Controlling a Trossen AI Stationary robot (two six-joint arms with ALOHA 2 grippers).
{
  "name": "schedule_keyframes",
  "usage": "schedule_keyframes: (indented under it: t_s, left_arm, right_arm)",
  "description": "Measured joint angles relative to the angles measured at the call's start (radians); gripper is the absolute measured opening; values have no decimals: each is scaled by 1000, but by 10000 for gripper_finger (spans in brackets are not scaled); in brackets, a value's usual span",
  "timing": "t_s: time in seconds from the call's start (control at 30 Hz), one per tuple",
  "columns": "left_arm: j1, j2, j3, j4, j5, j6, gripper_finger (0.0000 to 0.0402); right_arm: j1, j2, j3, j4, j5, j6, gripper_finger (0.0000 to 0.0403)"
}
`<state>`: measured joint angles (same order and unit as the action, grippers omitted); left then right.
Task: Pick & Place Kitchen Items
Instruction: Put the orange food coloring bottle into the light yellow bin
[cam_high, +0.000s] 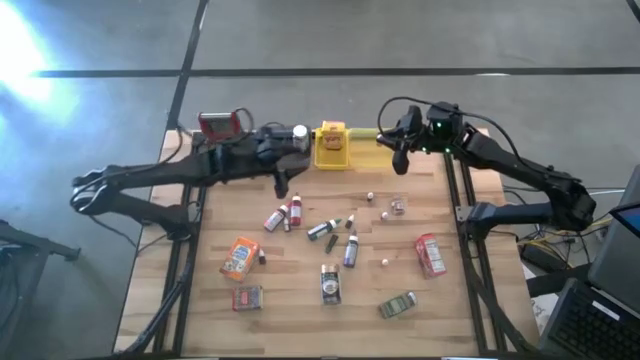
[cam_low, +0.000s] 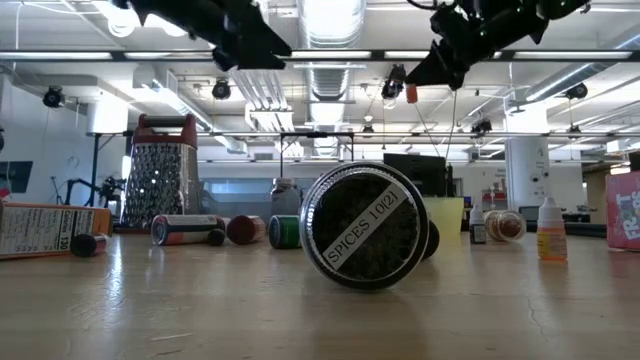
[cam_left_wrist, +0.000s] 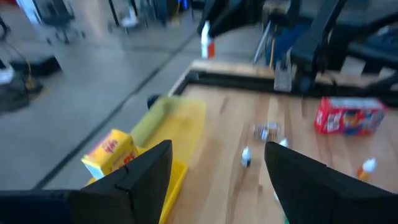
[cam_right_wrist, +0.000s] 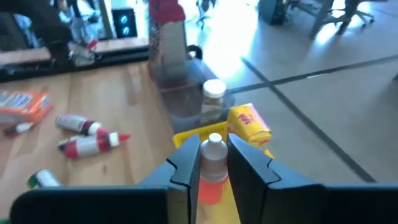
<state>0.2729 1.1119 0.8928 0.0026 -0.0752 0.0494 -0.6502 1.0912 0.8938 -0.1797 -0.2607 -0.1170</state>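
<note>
bare wood (cam_high: 300, 320) along near edge, bottles (cam_high: 283, 216) crowding centre

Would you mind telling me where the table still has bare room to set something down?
Bare wood lies along the near edge of the table, in front of the tin and green packet, and on the left side beside the orange box. The middle is crowded with small bottles; the far edge holds the yellow tray.
</note>
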Motion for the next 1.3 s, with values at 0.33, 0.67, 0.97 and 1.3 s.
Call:
schedule_keyframes:
  t_s: [0.33, 0.67, 0.97, 1.3]
  left_arm:
    - [-1, -188, -200, 205, -2, -1, 261]
    - [-1, -261, -277, 274, -21, -2, 262]
    - [-1, -259, -277, 272, -21, -16, 261]
    - [-1, -257, -277, 266, -20, -24, 263]
  right_arm:
    - [-64, 107, -127, 381, -1, 65, 57]
    - [-75, 359, -130, 614, 7, 66, 61]
    - [-82, 519, -130, 790, 86, 68, 59]
    - [-84, 640, -129, 900, 167, 109, 57]
